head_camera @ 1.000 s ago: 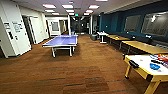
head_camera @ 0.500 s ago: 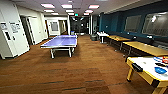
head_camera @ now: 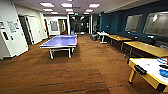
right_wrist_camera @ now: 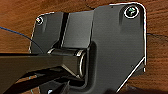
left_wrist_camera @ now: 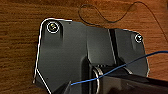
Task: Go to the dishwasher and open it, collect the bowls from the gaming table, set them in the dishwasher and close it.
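Office games room, table-tennis table (head_camera: 60, 41), gaming table (head_camera: 150, 71)

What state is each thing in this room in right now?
Blue table-tennis table with white legs: unfolded, standing on the carpet.
Yellow-rimmed white-topped gaming table: standing, items lying on it.
Bright blue object: resting on the gaming table.
Rectangular ceiling light panels: switched on.

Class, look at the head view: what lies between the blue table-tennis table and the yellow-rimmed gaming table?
Bare brown floor separates the table-tennis table from the gaming table in the head view.
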### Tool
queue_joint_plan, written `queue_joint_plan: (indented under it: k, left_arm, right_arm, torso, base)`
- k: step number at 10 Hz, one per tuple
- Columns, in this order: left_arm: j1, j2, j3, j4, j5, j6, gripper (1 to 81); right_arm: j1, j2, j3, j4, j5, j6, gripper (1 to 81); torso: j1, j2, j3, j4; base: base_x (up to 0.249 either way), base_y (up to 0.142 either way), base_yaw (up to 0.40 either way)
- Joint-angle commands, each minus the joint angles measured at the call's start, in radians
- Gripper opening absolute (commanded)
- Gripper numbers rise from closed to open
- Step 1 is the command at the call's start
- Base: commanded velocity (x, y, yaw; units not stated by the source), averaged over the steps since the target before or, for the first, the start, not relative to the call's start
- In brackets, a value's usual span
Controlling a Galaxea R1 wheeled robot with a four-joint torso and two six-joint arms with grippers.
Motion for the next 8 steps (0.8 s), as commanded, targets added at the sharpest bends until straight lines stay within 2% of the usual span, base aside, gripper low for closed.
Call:
queue_joint_plan:
  k: [1,8]
  left_arm:
    - [-0.037,-0.006,0.002,-0.004,0.046,0.003,81.1]
    - [-0.036,-0.003,0.002,-0.001,0.048,0.003,81.1]
  right_arm:
    - [0.033,-0.005,0.004,-0.005,-0.045,-0.001,81.1]
    - [0.03,-0.004,0.002,-0.01,-0.045,-0.001,81.1]
  torso:
    - [0.0,0.0,0.0,0.0]
    - [-0.001,0.0,0.0,0.0]
  base:
    - [0.0,0.0,0.0]
    - [0.0,0.0,0.0]
